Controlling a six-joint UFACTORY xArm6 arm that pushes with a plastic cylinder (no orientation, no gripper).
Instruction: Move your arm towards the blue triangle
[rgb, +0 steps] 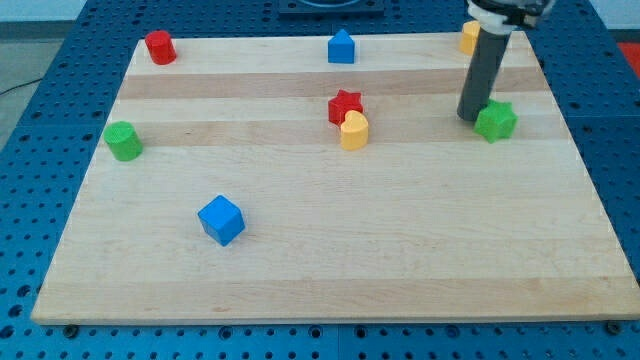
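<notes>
The blue triangle block (342, 47) stands near the view's top edge of the wooden board, a little right of the middle. My tip (468, 118) is at the view's right, touching or almost touching the left side of a green star block (496, 121). The tip is well to the right of the blue triangle and lower in the view. The rod (482, 72) rises from the tip toward the view's top.
A red star (345, 105) and a yellow block (354, 131) sit together mid-board. A blue cube (221, 220) lies lower left, a green block (124, 141) at left, a red cylinder (160, 47) top left, a yellow block (469, 37) behind the rod.
</notes>
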